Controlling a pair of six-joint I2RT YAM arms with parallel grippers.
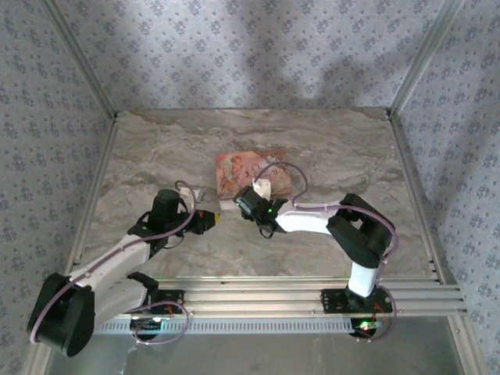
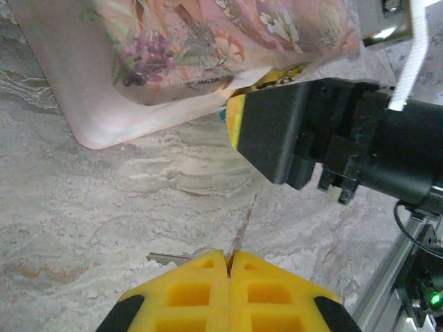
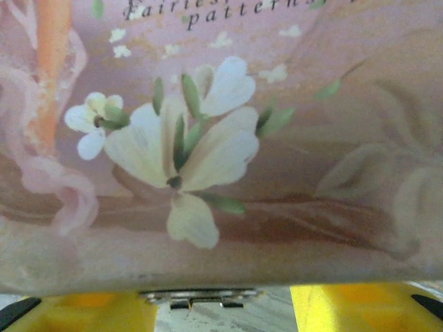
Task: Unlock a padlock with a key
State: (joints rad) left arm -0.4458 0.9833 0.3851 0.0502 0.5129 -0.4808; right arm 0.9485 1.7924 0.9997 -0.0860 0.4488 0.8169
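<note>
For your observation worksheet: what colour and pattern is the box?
The box is pink with pale painted flowers, clearest in the right wrist view.

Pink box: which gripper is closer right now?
Right. The right gripper is open, right at the near edge of the pink box. The left gripper, shut on a key, hangs apart from it over the table, nearer the robot and further left.
</note>
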